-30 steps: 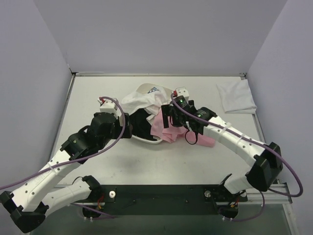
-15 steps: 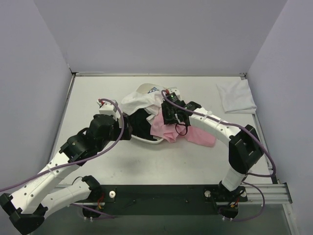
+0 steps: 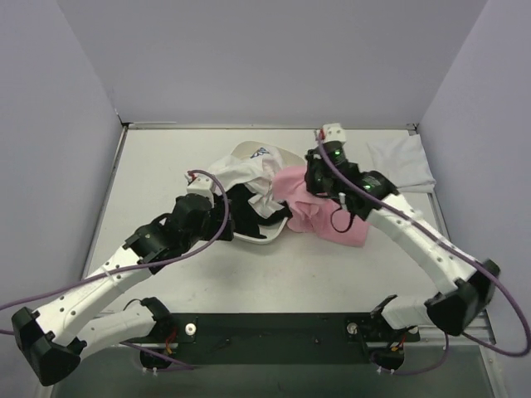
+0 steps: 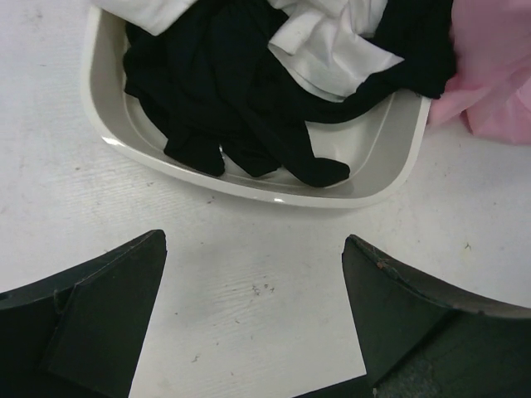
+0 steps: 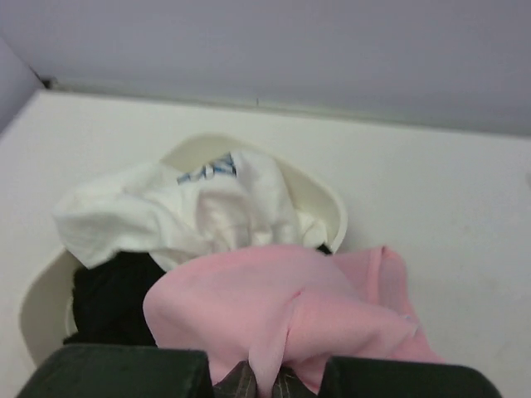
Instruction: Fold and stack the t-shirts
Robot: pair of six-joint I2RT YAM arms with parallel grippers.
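You've got the basin (image 3: 259,238) in the middle of the table (image 3: 158,157) with a heap of shirts (image 3: 236,176) piled in it. The loose shirt (image 3: 325,217) sits just right of the basin, and the folded shirt (image 3: 401,164) lies well apart in the far right corner.

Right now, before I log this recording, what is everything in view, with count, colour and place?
table: one, pale grey, underneath everything
white oval plastic basin: one, white, table centre
light pink cotton t-shirt: one, pink, held up at the basin's right side, trailing onto the table
white cotton t-shirt with small blue print: one, white, basin's far side
black cotton t-shirt: at least one, black, basin's near side
folded white t-shirt: one, white, far right corner
left gripper: one, black, open, before the basin's near rim
right gripper: one, black, shut on the pink t-shirt
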